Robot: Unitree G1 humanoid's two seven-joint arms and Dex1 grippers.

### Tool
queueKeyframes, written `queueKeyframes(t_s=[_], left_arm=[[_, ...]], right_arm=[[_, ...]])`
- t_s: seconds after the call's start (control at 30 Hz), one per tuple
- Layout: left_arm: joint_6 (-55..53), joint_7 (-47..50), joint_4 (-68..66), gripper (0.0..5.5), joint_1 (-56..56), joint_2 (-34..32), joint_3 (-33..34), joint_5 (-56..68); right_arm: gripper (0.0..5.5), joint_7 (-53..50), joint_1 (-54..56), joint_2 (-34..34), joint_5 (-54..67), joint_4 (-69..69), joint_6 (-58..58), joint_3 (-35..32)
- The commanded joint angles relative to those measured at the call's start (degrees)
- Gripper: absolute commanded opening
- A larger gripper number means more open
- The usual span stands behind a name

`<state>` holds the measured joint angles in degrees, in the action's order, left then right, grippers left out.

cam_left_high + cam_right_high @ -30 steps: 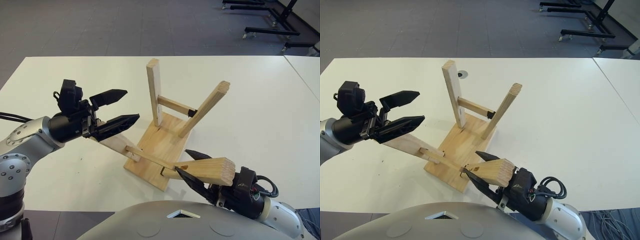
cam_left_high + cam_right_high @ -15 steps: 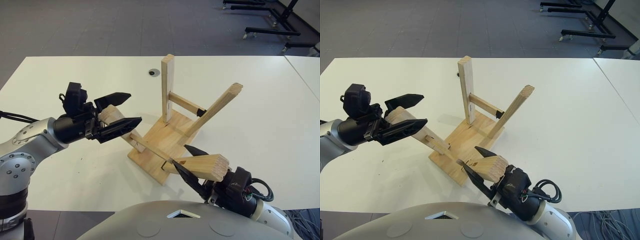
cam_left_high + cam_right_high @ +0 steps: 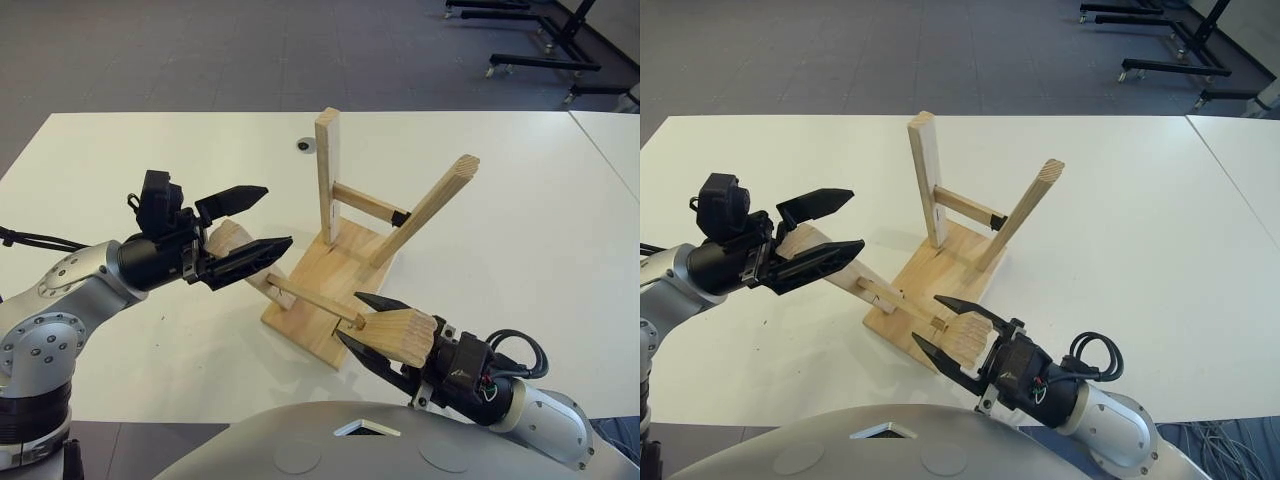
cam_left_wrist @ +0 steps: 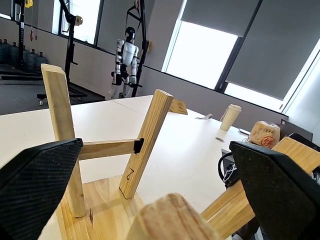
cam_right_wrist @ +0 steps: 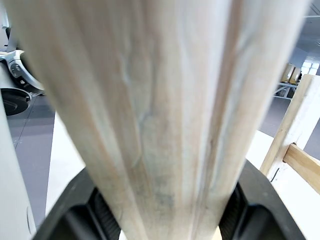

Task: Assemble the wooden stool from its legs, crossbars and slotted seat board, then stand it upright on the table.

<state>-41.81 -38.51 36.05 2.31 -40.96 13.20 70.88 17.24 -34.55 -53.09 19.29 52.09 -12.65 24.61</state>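
Stool's left leg (image 3: 229, 239) between spread fingers of left gripper (image 3: 277, 216); near leg (image 3: 402, 336) pinched in right gripper (image 3: 348, 317)

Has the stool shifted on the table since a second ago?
Yes. It slid to the robot's right: its upright leg now stands right of the table hole.

White table (image 3: 520, 200) on grey floor (image 3: 200, 50); black wheeled frames (image 3: 540, 62), perhaps trolleys; bright windows (image 4: 205, 55).

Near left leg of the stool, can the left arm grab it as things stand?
Probably yes. The left gripper is open and straddles the free end of the near left leg, with nothing in between; closing should catch it. The right gripper grips the near right leg.
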Motion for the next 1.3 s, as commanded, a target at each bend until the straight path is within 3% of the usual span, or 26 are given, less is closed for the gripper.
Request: queueKeyframes(t_s=[0.03,0.43,0.87,0.93,1.0,1.17,1.3], left_arm=[[0.39,-0.36,0.83,5.4,0.11,-0.27,-0.56,-1.97],[0.22,-1.13,0.59,5.4,-0.45,-0.28,-0.91,-2.81],[-0.6,-0.93,2.12,5.4,-0.26,-0.48,-1.0,-2.24],[-0.67,-0.76,2.45,5.4,-0.04,-0.48,-0.94,-2.06],[-0.71,-0.74,2.57,5.4,0.03,-0.51,-0.93,-2.02],[-0.7,-0.51,3.14,5.4,0.42,-0.58,-0.98,-1.9],[-0.57,-0.43,3.3,5.4,0.73,-0.56,-0.95,-1.99]], right_arm=[[2.07,14.23,-1.44,-6.25,-5.17,7.91,-0.16,16.12],[2.07,10.17,2.48,-5.29,2.19,7.91,2.04,17.14],[2.08,3.54,7.26,-9.57,11.9,7.91,-0.47,14.37],[2.09,11.88,5.26,-9.15,18.91,-3.93,-3.5,5.87],[2.09,18.55,4.55,-7.97,22.61,-13.14,-6.36,1.84],[2.08,29.19,2.78,-4.84,25.45,-19.95,-9.53,-1.17],[2.08,31.88,2.5,-3.99,24.32,-19.13,-7.75,-3.0]])
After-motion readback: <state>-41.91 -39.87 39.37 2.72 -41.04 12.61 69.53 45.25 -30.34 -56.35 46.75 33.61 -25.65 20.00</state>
